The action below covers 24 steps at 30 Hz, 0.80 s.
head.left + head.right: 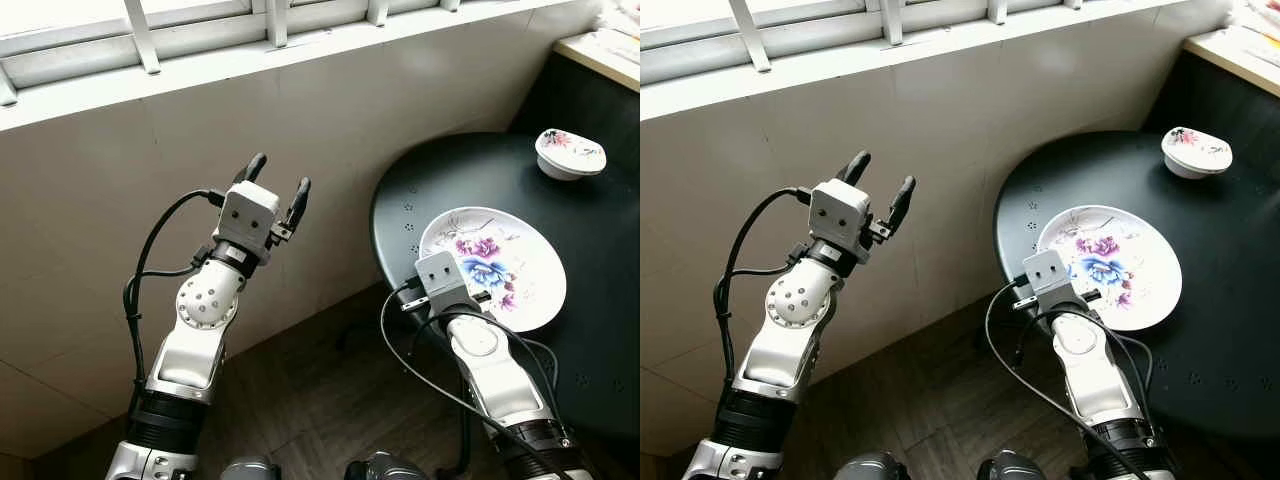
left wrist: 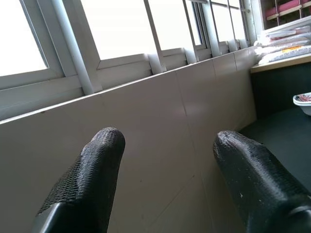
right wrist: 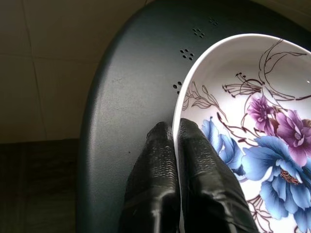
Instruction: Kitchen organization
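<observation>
Closest to the lens, low in the frame, the two silver arms rise from the bottom edge, black cables looping around both. On the right, the right gripper (image 3: 174, 141) is down at the near rim of the flowered plate (image 1: 520, 262), and the right wrist view tells it plainly: the two black fingers (image 3: 158, 160) are pressed tight together with the plate's white edge pinched between them, one finger under the rim on the table side, the other lying on the painted face. Blue and purple blossoms spread across the plate just past the fingertips.

The plate sits on the round black table (image 1: 420, 180), right of centre in the head view, toward the table's near-left edge. Small clusters of holes dot the dark tabletop beside the rim.

Up in the upper right, well apart from the plate, a small white floral bowl (image 1: 570, 153) rests upright on the same table.

Over on the left of the frame, the left gripper (image 1: 273, 181) is raised in the air in front of the pale tiled wall (image 1: 120, 180), fingers spread wide and pointing upward, holding nothing. Above it, along the top of the frame, runs the window sill (image 1: 300, 55) with its white bars. Dark floor fills the lower middle.
</observation>
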Motion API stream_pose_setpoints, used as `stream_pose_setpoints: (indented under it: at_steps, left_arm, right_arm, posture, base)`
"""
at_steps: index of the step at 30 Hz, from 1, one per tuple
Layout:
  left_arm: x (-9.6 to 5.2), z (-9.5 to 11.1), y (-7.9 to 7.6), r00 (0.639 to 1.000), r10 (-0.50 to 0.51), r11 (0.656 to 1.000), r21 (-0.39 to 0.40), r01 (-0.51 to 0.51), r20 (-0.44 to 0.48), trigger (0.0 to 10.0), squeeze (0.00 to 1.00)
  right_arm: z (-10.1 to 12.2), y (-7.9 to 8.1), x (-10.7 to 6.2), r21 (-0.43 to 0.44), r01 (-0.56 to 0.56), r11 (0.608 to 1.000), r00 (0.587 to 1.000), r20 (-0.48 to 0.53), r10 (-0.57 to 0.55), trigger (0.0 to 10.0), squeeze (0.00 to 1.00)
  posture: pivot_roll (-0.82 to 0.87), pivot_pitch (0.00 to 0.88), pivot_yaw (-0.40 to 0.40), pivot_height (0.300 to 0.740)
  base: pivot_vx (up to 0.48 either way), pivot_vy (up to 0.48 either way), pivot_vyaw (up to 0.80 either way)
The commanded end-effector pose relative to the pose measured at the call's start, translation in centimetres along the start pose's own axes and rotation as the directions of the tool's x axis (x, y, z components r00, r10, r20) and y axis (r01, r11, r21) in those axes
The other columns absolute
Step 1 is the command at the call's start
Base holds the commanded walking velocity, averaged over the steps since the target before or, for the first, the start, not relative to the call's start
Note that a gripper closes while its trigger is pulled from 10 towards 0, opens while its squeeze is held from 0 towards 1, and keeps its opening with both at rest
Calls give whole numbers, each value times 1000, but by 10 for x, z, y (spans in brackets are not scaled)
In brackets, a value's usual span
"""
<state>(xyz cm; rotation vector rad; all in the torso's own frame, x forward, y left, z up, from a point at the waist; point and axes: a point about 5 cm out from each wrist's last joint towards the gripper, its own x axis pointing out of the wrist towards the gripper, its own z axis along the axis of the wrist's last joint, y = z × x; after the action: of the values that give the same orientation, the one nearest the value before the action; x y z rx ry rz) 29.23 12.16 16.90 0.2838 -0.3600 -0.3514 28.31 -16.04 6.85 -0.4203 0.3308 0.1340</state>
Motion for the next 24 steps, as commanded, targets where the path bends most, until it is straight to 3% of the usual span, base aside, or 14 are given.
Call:
stream_pose_setpoints:
  at_steps: [1,12,19,24]
  left_arm:
    - [0,-3,-2,1000,-7,1000,6,7,-22,10000,0]
    - [-1,-2,-1,1000,3,1000,-10,-3,-10,10000,0]
    - [0,1,-1,1000,6,999,-38,-6,10,10000,0]
    - [0,11,-2,997,-2,999,-53,6,78,10000,0]
  right_arm:
    - [12,-9,-3,-70,51,996,995,84,-46,0,0]
    - [36,-25,-8,-78,208,975,947,265,-181,0,0]
    - [45,-30,-11,-77,271,960,913,336,-231,0,0]
    - [51,-36,-14,-64,324,944,881,384,-276,0,0]
  posture:
    - [128,13,-57,740]
    - [131,11,-58,740]
    - [134,3,-57,740]
    - [137,0,-58,740]
  base:
    - [0,0,0]
    - [0,0,0]
    - [0,0,779]
    - [0,0,800]
